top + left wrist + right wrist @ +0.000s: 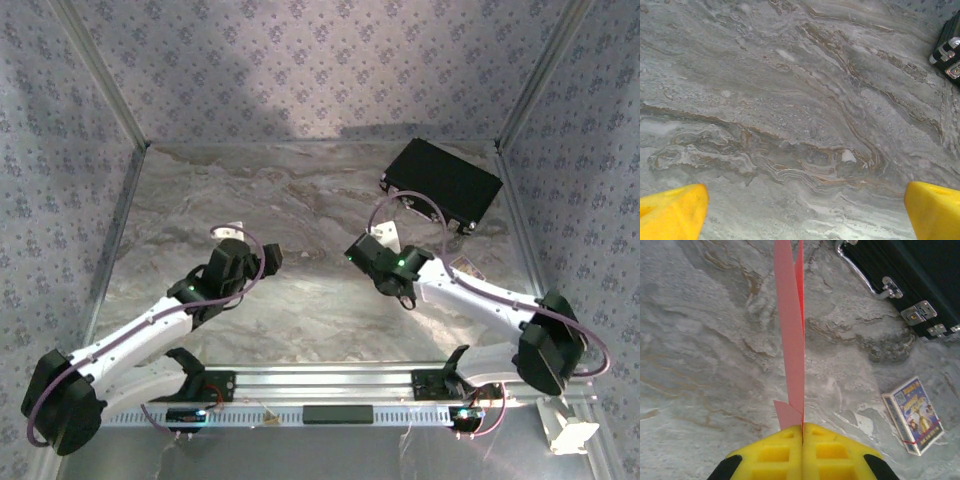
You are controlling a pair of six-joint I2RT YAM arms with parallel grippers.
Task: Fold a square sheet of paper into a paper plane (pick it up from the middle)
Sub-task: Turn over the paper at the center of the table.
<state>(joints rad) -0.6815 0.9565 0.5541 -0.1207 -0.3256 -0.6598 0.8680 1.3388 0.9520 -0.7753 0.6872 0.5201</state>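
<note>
Black case point(920, 280), card box point(915, 415) near pink paper point(790, 340)

I am looking at a table point(300, 215) with a grey marbled top, and brown veins are running across it. A black rectangular case point(443, 183) is lying flat on it in the far right corner, with its latched, handled edge facing the arms. A small printed card box point(914, 416) is lying flat on the table, nearer me than the case and apart from it.
</note>
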